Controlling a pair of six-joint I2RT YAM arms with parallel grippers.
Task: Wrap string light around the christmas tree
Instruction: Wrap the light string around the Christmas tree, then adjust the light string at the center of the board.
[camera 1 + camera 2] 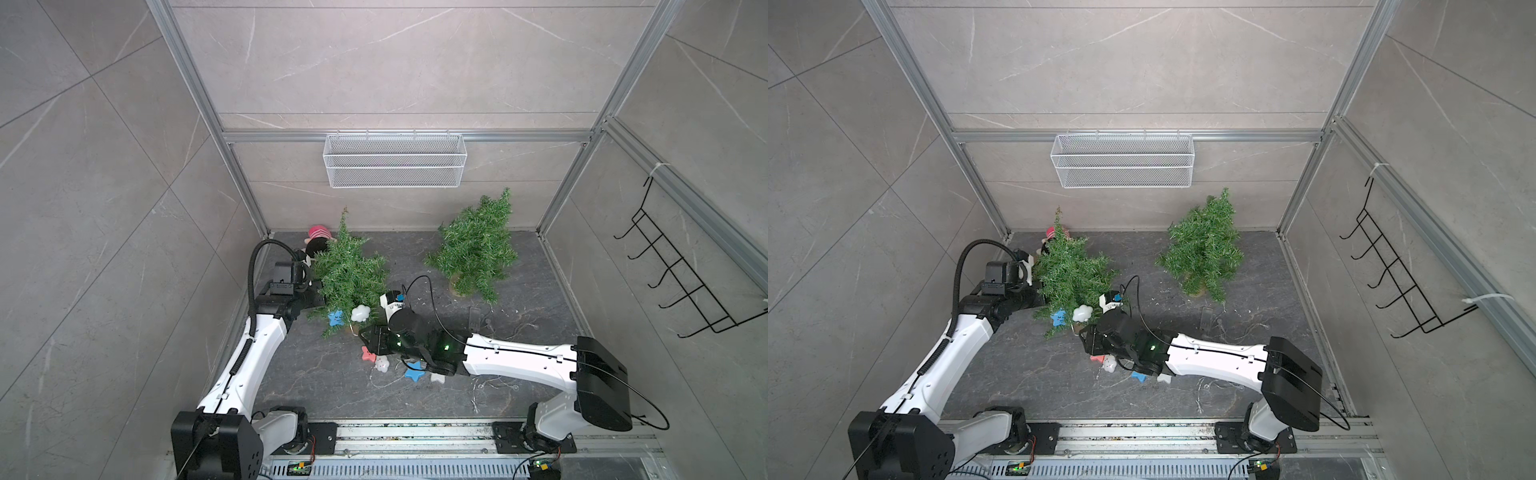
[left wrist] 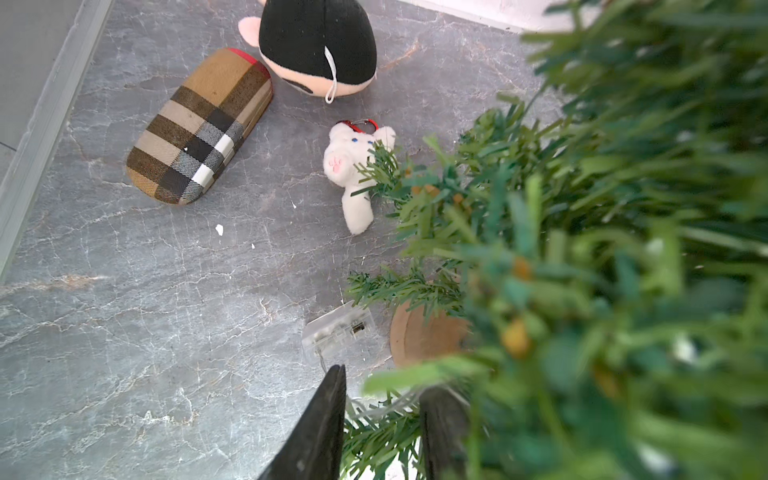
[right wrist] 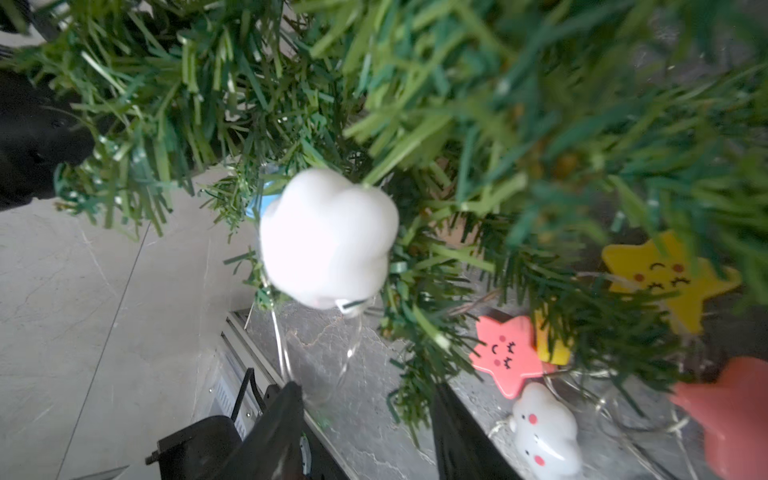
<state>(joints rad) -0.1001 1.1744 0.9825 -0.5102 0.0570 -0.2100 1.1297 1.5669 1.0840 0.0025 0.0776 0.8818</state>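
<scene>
Right gripper (image 3: pixel 365 399) jaws apart, low beside christmas tree (image 1: pixel 348 274).
Left gripper (image 2: pixel 384 386) narrowly open among tree's twigs. String light (image 1: pixel 360 312): cloud and blue star bulbs hang on tree, other bulbs (image 3: pixel 505 353) on floor (image 1: pixel 332 386) beside it.

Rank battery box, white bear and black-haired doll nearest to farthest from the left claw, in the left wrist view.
1. Battery box, beside the tree base, just ahead of the left claw.
2. White bear, midway out.
3. Black-haired doll, beside the plaid case.

Overhead stereo pair; wrist cameras close, perhaps same tree (image 2: pixel 582 249)
</scene>
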